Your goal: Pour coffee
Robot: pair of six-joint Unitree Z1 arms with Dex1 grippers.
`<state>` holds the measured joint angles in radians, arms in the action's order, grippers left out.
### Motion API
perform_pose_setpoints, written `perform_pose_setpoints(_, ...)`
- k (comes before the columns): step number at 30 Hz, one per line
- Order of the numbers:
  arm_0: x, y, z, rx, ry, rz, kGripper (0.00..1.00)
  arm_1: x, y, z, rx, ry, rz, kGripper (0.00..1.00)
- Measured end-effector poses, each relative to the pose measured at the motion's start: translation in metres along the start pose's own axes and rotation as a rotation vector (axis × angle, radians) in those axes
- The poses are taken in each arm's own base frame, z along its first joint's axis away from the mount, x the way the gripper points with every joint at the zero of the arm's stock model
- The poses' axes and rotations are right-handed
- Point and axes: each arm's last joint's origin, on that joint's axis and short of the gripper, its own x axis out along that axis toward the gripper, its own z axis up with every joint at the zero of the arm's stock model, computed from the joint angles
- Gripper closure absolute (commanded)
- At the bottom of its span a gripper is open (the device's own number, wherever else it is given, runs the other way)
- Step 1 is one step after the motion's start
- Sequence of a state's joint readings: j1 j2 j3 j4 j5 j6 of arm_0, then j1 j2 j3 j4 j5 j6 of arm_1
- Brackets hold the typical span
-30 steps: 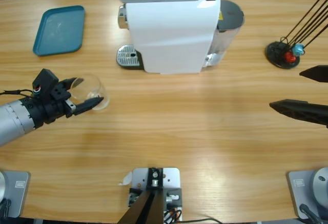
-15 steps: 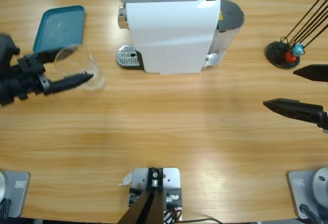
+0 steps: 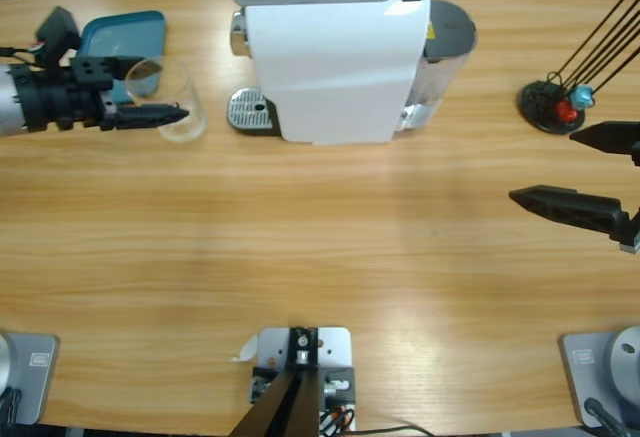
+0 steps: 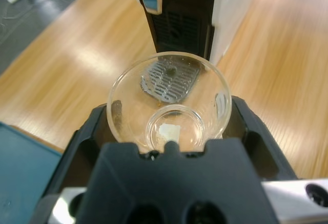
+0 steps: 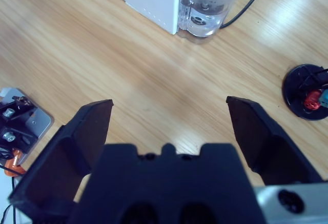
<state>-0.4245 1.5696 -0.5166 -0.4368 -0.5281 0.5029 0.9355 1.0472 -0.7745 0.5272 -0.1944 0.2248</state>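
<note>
Glass [image 3: 172, 107], clear and with no coffee visible inside, sits clamped in the left gripper [image 3: 150, 112]; within the last second it has travelled from mid-bench up toward the white coffee machine [image 3: 335, 57], now near its drip tray [image 3: 250, 112]. Placing it under the spout looks next. Right gripper [image 3: 590, 172] waits apart, empty.

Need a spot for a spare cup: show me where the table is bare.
Free: the wide wooden stretch in front of the white coffee machine, between the left gripper holding the glass and the open right gripper. Crowded: the back edge, with teal tray, machine, and capsule stand.
</note>
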Motion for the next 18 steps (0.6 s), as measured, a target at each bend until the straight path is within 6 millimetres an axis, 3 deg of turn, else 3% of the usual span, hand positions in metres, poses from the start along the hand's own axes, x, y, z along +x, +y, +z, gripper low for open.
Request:
perform_pose_setpoints(9,0.029,0.026,0.019,0.032,0.056,-0.099,1.0,0.001,-0.003,0.003,-0.009,-0.019,-0.081,0.0)
perform_pose_setpoints(18,0.06,0.038,0.011,0.094,0.05,-0.106,1.0,-0.003,-0.003,0.009,-0.011,-0.042,-0.089,0.0)
